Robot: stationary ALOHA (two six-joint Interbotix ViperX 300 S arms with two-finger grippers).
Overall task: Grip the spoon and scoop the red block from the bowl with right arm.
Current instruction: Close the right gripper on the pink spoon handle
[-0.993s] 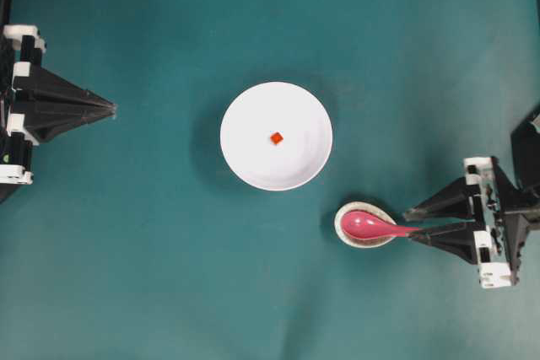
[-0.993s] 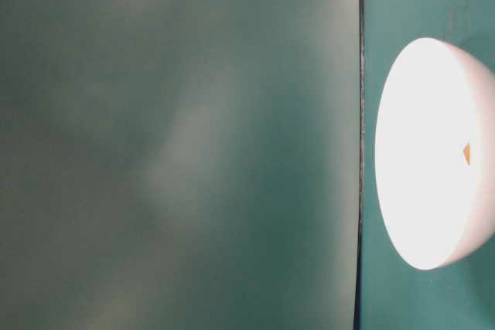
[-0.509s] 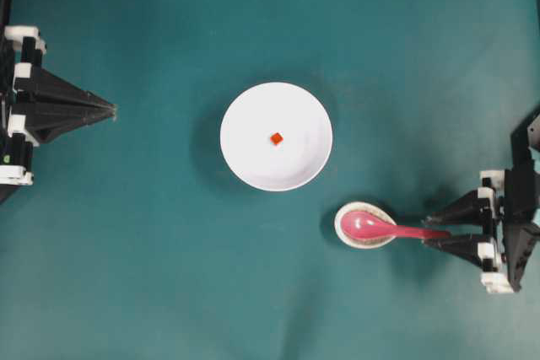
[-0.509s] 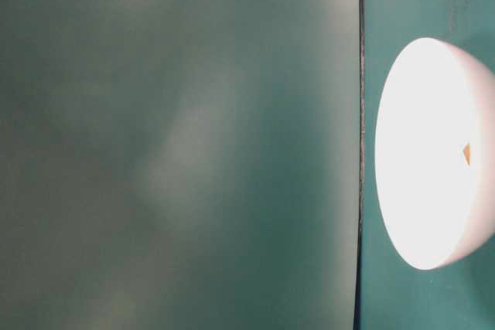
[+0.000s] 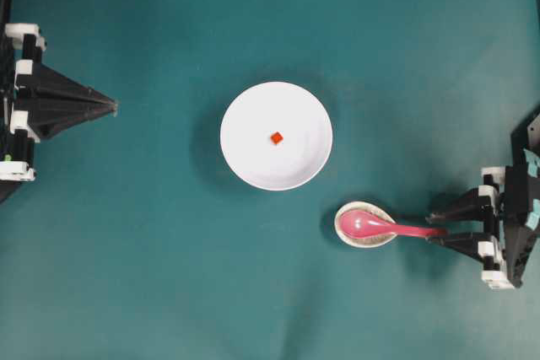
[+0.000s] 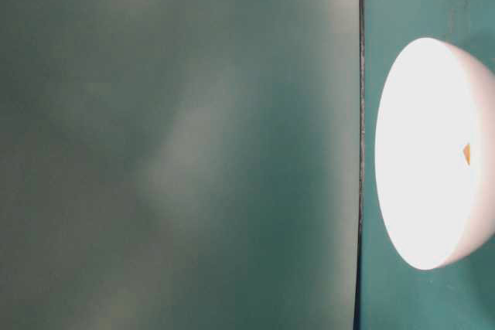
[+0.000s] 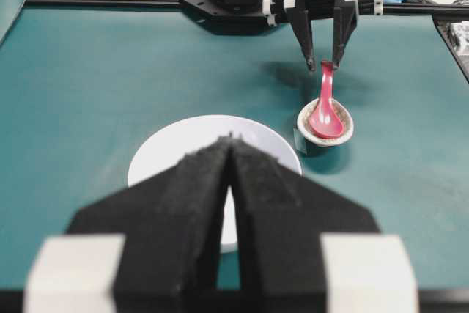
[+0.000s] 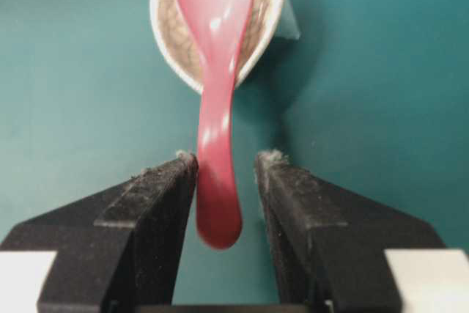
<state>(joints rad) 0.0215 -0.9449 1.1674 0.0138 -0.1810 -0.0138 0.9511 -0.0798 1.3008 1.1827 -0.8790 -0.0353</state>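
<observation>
Now spread wide at the right gripper [image 8: 226, 163], straddling the spoon [image 8: 217, 108] handle, not yet clamped on it.

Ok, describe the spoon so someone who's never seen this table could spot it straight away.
Find the big white bowl mid-table; beside it, toward the right gripper, sits a small speckled dish. The spoon lies in that dish, its handle poking out between the open jaws. It is the only glossy pink thing there.
</observation>
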